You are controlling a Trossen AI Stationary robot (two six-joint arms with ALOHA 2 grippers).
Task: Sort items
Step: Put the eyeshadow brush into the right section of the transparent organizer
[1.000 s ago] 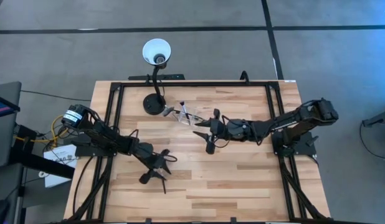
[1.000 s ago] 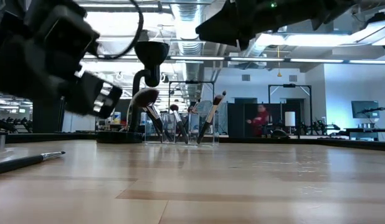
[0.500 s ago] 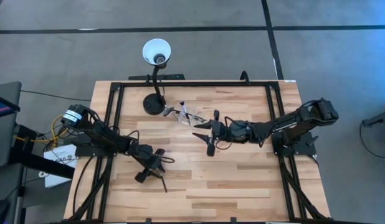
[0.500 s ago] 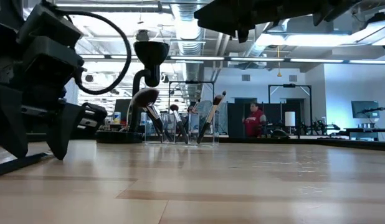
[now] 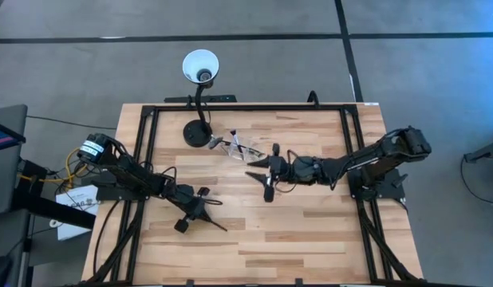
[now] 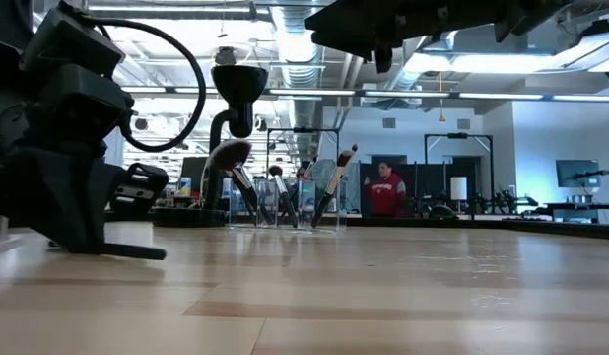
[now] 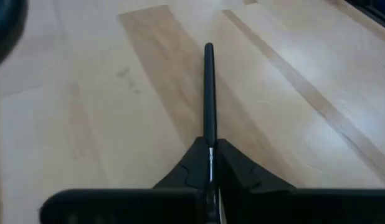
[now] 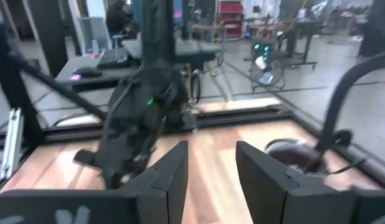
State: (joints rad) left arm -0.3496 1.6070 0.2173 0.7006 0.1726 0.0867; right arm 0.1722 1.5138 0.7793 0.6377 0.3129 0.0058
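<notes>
1 brush on table: lying flat on the wood, its handle [image 7: 209,93] running straight out ahead of the left gripper [image 7: 210,167], its ferrule end pinched between the fingers.
Left gripper: clamping tight on that brush, down at table level in the low view [image 6: 83,212]; in the high view [image 5: 191,210] the brush [image 5: 214,224] is trailing out beyond the fingertips.
Step in hand: the grasp looks just made, the lift not yet begun.
Next move: judging by the layout, lifting the brush clear and handing it over to the right gripper.
Holder: clear compartments [image 6: 285,202] standing just beside the lamp [image 5: 200,68]; several brushes [image 6: 334,182] are leaning inside, heads up; exact count is hard to tell.
Right gripper: hanging above mid-table [image 5: 268,177], near the holder, fingers [image 8: 167,171] parted with nothing between them.
</notes>
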